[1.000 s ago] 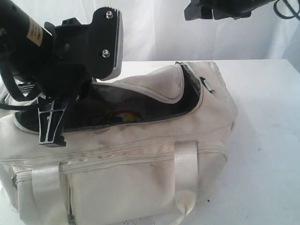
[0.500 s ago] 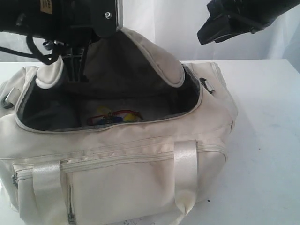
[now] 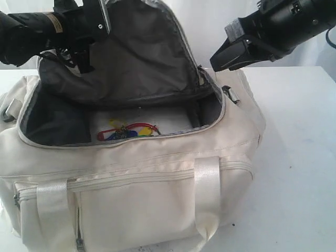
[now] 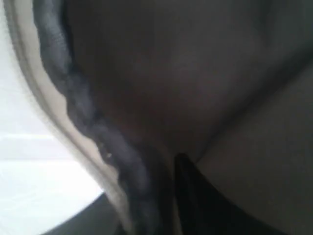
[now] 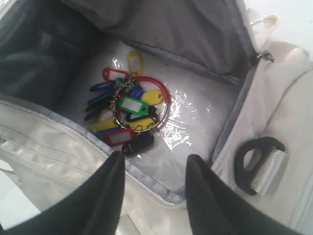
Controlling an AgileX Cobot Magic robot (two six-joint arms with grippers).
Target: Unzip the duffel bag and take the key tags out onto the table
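Observation:
The cream duffel bag (image 3: 136, 199) lies unzipped on the white table (image 3: 299, 157). Its grey-lined flap (image 3: 142, 58) stands raised at my left gripper (image 3: 84, 60), high at the bag's left end. In the left wrist view the flap's zipper edge (image 4: 83, 122) runs right beside one dark finger (image 4: 190, 196); the blur hides the grip. The key tags (image 3: 126, 131), a coloured bunch on metal rings (image 5: 127, 110), lie on the bag's floor. My right gripper (image 3: 223, 58) hovers above the bag's right end, open and empty (image 5: 155, 169), above the bag's rim next to the tags.
A black strap ring (image 5: 259, 164) sits on the bag's end panel, near a zipper pull (image 5: 266, 58). Satin handles (image 3: 207, 189) hang down the bag's front. Bare table stretches to the right of the bag.
The left gripper has drawn the flap up and back, exposing the bag's inside and the tags. The right gripper has come down towards the bag's right end.

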